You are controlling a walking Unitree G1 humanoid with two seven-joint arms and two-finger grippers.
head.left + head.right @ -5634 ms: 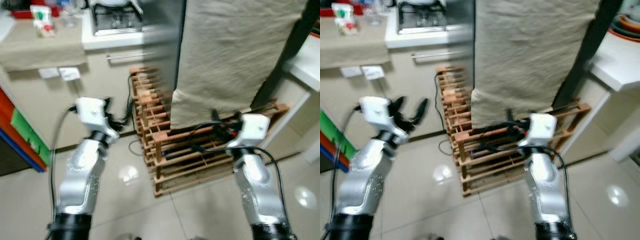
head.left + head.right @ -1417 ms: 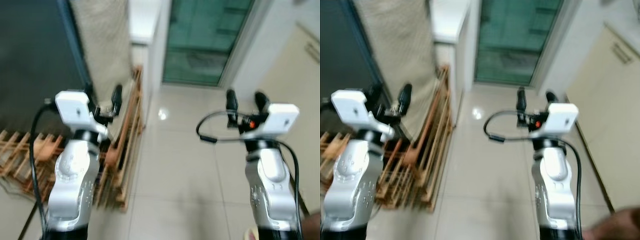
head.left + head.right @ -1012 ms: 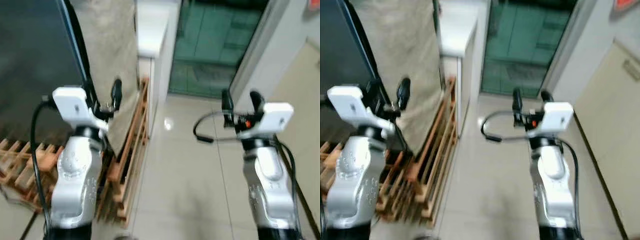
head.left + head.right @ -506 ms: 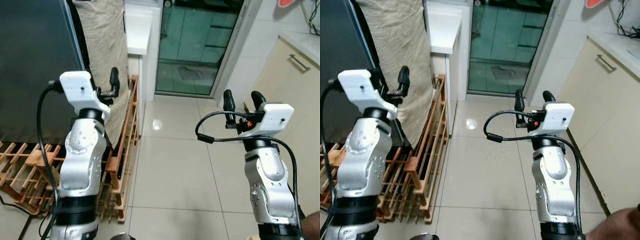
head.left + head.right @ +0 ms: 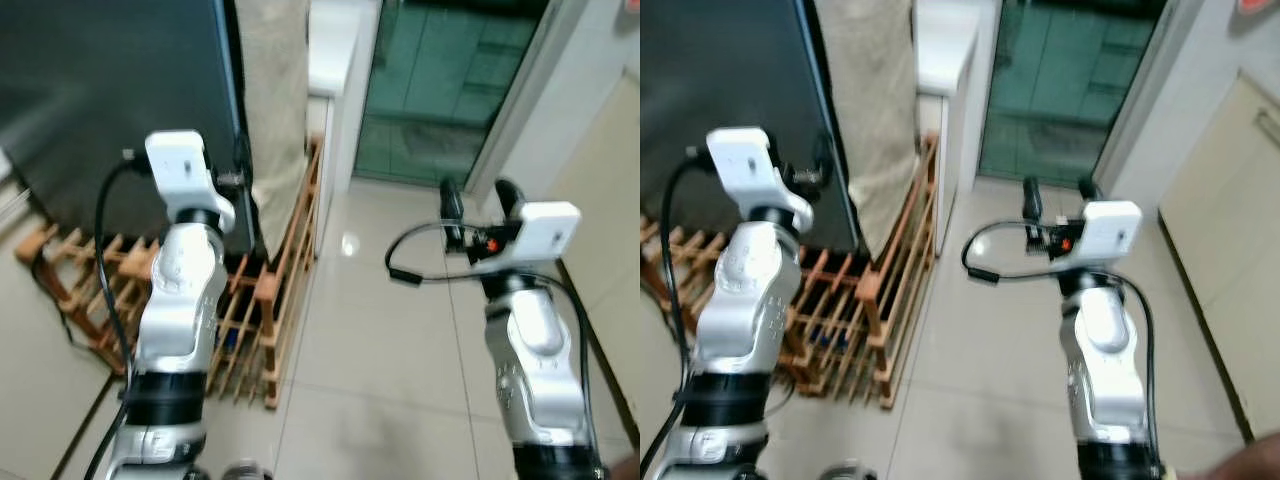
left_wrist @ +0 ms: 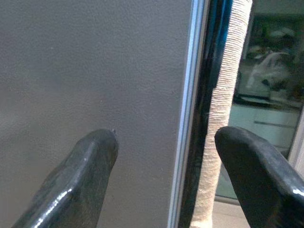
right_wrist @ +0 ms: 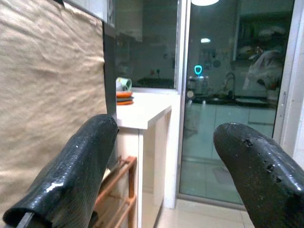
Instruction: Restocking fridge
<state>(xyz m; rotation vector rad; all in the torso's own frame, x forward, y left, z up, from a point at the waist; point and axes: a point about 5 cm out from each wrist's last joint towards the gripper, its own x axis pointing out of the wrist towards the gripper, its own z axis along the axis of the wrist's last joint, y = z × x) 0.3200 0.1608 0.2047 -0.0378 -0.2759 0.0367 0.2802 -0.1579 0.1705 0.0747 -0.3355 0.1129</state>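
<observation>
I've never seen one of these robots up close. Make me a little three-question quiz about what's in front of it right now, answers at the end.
1. True or false: the left gripper is closed on a bottle.
2. What stands on the floor beside the dark fridge: (a) a wooden rack, (b) a laundry basket, (c) a chair?
3. Fill in: a beige ____ hangs down the fridge's side.

Key
1. False. Its fingers are apart and empty, pointing at the fridge door's edge.
2. (a).
3. Cloth.

The right gripper is also open, held over the tiled floor toward a glass door.
</observation>
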